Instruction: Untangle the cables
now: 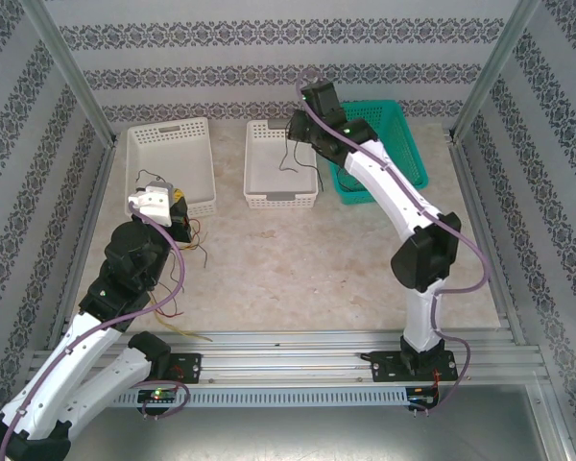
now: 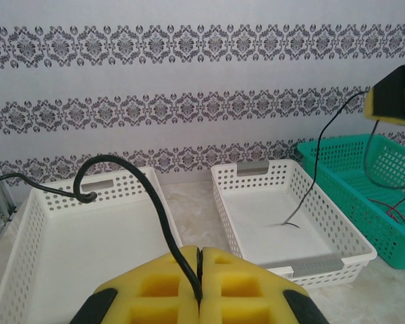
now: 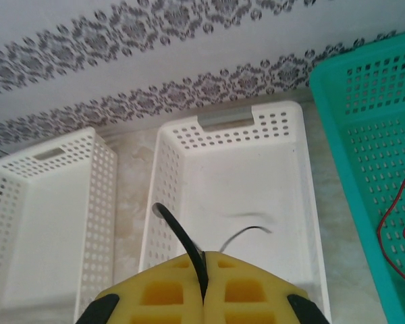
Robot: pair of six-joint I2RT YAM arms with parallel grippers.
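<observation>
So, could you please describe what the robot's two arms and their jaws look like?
The left arm and right arm both have white shells with black joints; a thick purple cable loops along each. The jaws are yellow with rectangular recesses.

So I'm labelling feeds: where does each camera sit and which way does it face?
Top external: above, behind the robot, looking down at the table; left arm and right arm show.
Left wrist: facing the back wall over the left claw, shut on a black cable.
Right wrist: tilted down over the right claw, shut on a dark cable, above the middle white basket.
All share that basket.
</observation>
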